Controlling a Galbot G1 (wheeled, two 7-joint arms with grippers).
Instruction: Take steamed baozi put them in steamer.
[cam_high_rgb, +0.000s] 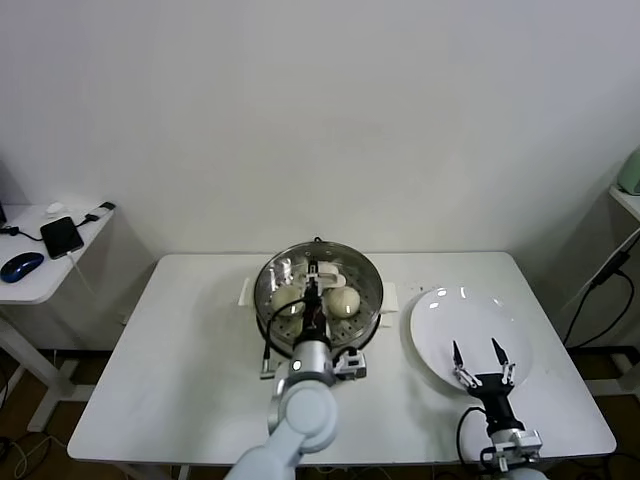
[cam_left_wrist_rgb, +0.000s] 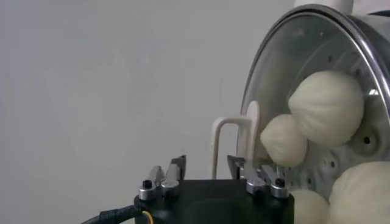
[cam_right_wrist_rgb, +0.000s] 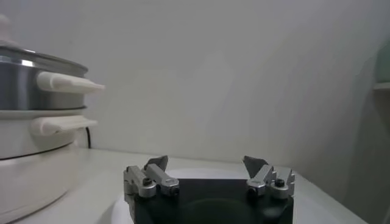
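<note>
Head view: the steamer (cam_high_rgb: 318, 290) stands mid-tabletop (cam_high_rgb: 180, 380), its glass lid on, with the left pincer (cam_high_rgb: 313, 297) level above it at the lid's handle. Two buns show clearly, one on each side of the pincer; the arm hides whatever lies behind it. I cannot tell from here whether the fingers are spread or closed. The white plate (cam_high_rgb: 470, 335) on the robot's right is bare, and the right pincer (cam_high_rgb: 481, 357) hovers over its near edge, released, holding nothing.

Left wrist view: the baozi (cam_left_wrist_rgb: 326, 106) rest on the perforated tray inside the steamer (cam_left_wrist_rgb: 359, 42); four show, close together. The left pincer (cam_left_wrist_rgb: 207, 167) has its fingers parted with a clear gap and the lid's white handle between them: letting go.

Right wrist view: the right pincer (cam_right_wrist_rgb: 207, 165) stands wide apart above the plate (cam_right_wrist_rgb: 201, 173), with the steamer (cam_right_wrist_rgb: 36, 122) off to one side.

Judgement: loading looks finished; the step in hand is releasing the lid's handle and clearing out. To do it well, open fully, draw the fingers clear of the lid's handle, and avoid catching or shifting the lid.
</note>
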